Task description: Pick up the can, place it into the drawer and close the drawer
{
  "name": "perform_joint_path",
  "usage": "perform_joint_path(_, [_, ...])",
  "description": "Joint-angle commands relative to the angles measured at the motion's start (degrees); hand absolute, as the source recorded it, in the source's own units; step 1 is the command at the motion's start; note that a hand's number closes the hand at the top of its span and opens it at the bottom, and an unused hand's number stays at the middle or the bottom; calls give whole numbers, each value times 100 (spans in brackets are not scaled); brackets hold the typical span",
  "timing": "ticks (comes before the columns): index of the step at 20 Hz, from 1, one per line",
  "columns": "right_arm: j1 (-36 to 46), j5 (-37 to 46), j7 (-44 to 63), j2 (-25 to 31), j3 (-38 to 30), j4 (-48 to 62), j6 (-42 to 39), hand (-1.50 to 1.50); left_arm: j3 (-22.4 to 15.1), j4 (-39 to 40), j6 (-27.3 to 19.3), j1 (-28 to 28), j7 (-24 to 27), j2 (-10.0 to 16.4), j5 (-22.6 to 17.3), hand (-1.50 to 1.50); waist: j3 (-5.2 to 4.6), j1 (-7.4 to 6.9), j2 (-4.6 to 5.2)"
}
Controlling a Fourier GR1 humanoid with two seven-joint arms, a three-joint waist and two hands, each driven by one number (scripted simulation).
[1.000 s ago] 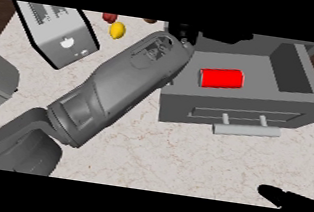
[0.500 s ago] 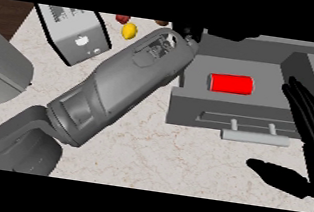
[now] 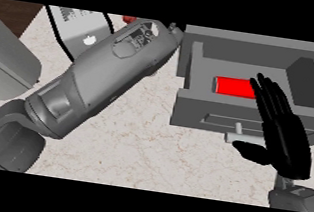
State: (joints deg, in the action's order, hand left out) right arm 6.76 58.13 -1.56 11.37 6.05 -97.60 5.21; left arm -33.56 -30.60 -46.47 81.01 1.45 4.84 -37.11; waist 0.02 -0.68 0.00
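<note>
Below, pale marbled counter, open grey drawer with red can inside, right hand with fingers straight, released.

The red can lies on its side inside the grey drawer, left of the middle and close behind the front wall. The drawer stands pulled wide open, a pale bar handle across its front.

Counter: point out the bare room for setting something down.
The widest bare counter lies below the drawer, between the left forearm and the right hand. Inside the drawer, floor shows right of the can. The upper left is crowded with appliances.
</note>
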Motion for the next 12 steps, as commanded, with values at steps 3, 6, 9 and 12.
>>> perform_joint_path(3, [307, 192, -357, -232, -271, 1410, 969, -150, -193, -1114, -65, -518, -579, 547, 238, -150, 1, -190, -56])
perform_joint_path(6, [830, 480, -273, -389, -302, 2182, 1258, -150, -277, -1513, -107, -770, -762, 739, 362, -150, 1, -231, -40])
perform_joint_path(9, [999, 537, -422, -335, -396, 2653, 1432, -150, -113, -1706, 137, -654, -1064, 1270, 392, -150, 2, -139, -20])
perform_joint_path(12, [1631, 647, -428, -316, -632, 3492, 1676, -150, -249, -2140, 202, -989, -1207, 1430, 450, -150, 3, -275, -1])
